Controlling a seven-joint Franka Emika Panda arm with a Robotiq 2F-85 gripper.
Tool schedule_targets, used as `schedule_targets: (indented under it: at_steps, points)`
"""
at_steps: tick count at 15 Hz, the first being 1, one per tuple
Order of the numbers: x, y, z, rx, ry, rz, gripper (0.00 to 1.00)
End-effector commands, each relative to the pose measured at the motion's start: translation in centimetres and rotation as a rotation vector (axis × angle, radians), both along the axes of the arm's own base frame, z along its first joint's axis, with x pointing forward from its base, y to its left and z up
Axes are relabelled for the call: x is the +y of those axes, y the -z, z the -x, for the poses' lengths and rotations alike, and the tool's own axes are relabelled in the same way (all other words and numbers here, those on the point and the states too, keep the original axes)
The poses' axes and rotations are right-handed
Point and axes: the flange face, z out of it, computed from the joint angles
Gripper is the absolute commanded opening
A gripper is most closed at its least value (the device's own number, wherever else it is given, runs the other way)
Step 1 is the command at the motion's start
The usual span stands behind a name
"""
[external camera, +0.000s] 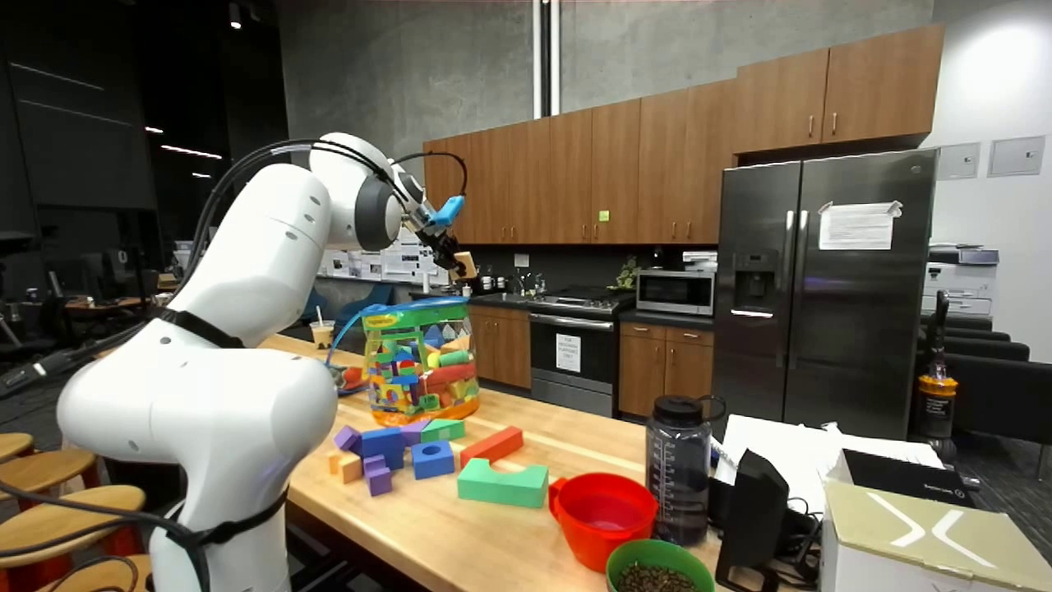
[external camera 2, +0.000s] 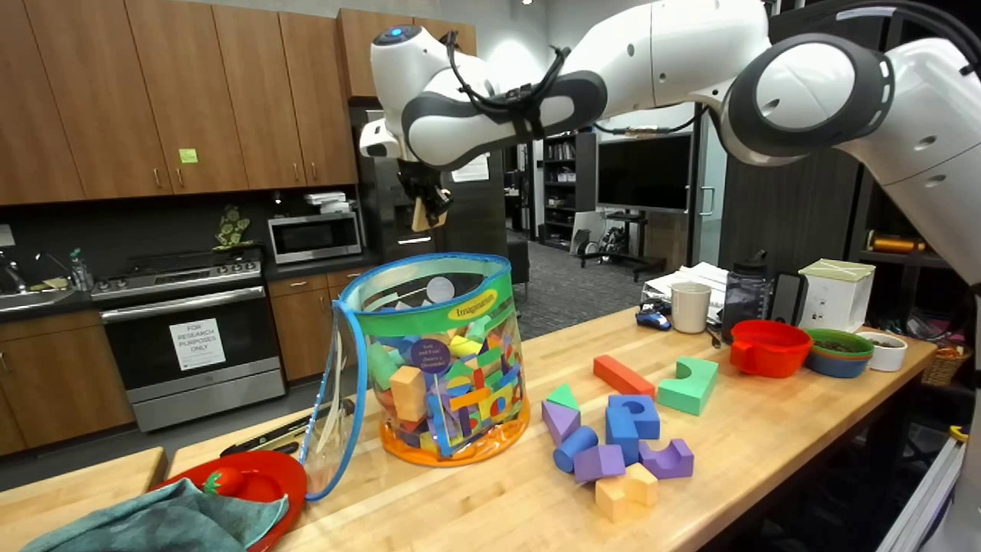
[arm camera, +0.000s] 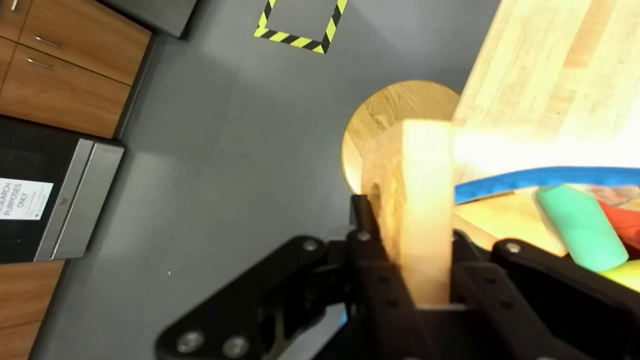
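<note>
Wrist view: the gripper (arm camera: 407, 220) is clamped on a tan block (arm camera: 429, 190), pressing it from both sides, and the block sticks out in front. Lower down behind it a round wooden stool (arm camera: 390, 107) shows on the grey floor (arm camera: 200, 200), and just to the block's right in that view runs the blue rim (arm camera: 550, 176) of a clear bag (external camera 2: 406, 323). Both exterior views show the block held in the air, tilted, higher than the rim; whether it is directly over the opening cannot be told.

The bag stands upright on the wooden table (external camera 2: 536, 506), well filled with coloured blocks (external camera 2: 467, 399), its lid (external camera 2: 357, 376) hanging open at one side. Near its foot, loose on the table, lie a red bar (external camera 2: 623, 376), a green arch (external camera: 503, 492), a green triangle (external camera 2: 563, 396), a blue cylinder (external camera 2: 575, 448), a blue piece with a hole (external camera: 436, 467), purple pieces (external camera 2: 670, 466) and a pale orange piece (external camera 2: 611, 502), several of them touching. Farther along stand a red cup (external camera 2: 766, 359), a green bowl (external camera: 662, 552) of dark pellets (external camera: 653, 578) just beside it, and a dark water bottle (external camera: 678, 473). On the bag's other side a red plate (external camera 2: 277, 469) carries a teal cloth (external camera 2: 161, 521) and a red strawberry-shaped thing (external camera 2: 224, 481). Beyond the table are an oven (external camera 2: 249, 341) with a paper notice (external camera 2: 197, 343), a microwave (external camera: 675, 292) and a dark refrigerator (external camera: 830, 321).
</note>
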Motion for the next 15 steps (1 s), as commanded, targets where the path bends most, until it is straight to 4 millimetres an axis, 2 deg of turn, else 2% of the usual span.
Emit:
schedule_targets:
  at_steps: [1,4,7,11,15]
  points:
    - [-2.1,-1.9,0.6,-0.040,0.046,0.111,0.05]
    - [-4.1,-1.3,1.4,-0.044,0.119,0.222,0.05]
    - [-5.5,0.6,3.6,0.005,0.213,0.295,0.05]
    - [-6.0,3.9,8.5,0.108,0.369,0.273,0.05]
    - [-5.5,6.4,15.2,0.243,0.509,0.208,0.05]
